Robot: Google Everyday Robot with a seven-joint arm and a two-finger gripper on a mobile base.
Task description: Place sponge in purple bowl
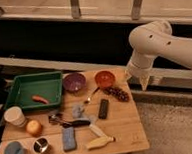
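One sponge [69, 139] lies flat near the front edge of the wooden table [128, 131]. A small metal cup [41, 145] stands to its left in the view and a pale yellow, banana-like thing [99, 141] lies to its right. A light blue cup stands at the front left corner.

Just behind the sponge, a black-handled utensil [75, 122] lies crosswise. An orange fruit [33, 127] and a white cup [15, 117] sit further left.

Mid-table, a pale grey-blue cloth lump [78, 111] and a black remote [103, 108] sit side by side, with a spoon [91, 97] behind them. The utensil and the cloth lump lie between the sponge and the purple bowl [74, 82].

The purple bowl stands in the far row. A green tray [20, 85] holding an orange-red stick-like thing [40, 99] is on its left, and an orange-red bowl [104, 79] is on its right. A dark bunch like grapes [117, 93] lies near that bowl.

The gripper [144, 82] hangs off the table's far right corner, pointing down, well apart from the sponge. Its fingers are released, grasping nothing.
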